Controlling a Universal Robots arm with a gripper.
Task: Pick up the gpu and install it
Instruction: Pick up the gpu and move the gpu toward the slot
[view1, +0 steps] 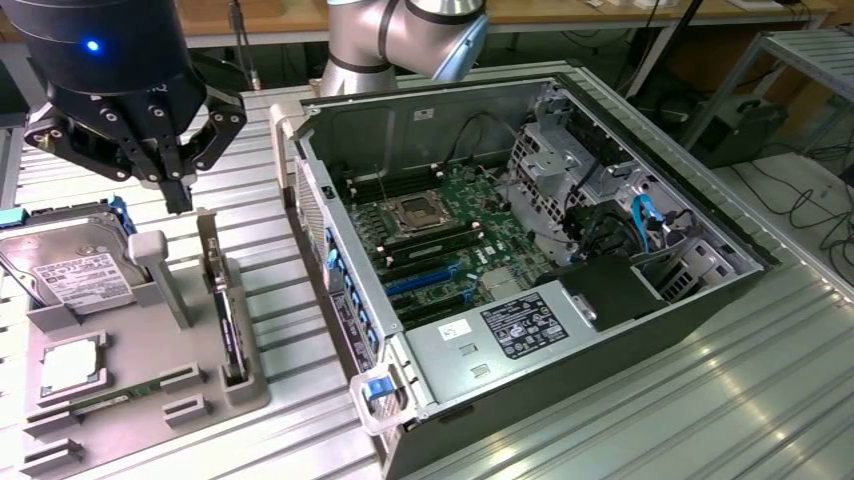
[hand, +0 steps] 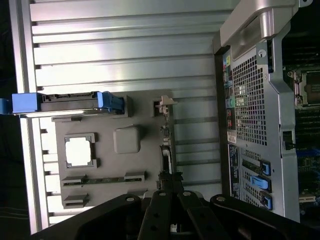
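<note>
Gpu (view1: 230, 325) on edge in the grey holder (view1: 154, 345) on the tabletop (view1: 694, 400), exterior view's left; not yet lifted. Claw (view1: 176, 200) pinched shut, empty, poised above the card's far end. Open computer case (view1: 534, 250) at right: installation outstanding.

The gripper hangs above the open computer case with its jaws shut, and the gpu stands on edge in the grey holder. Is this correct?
Not quite. The exterior view shows the gripper above the grey holder, near one end of the gpu, not above the computer case. The rest is right.
</note>
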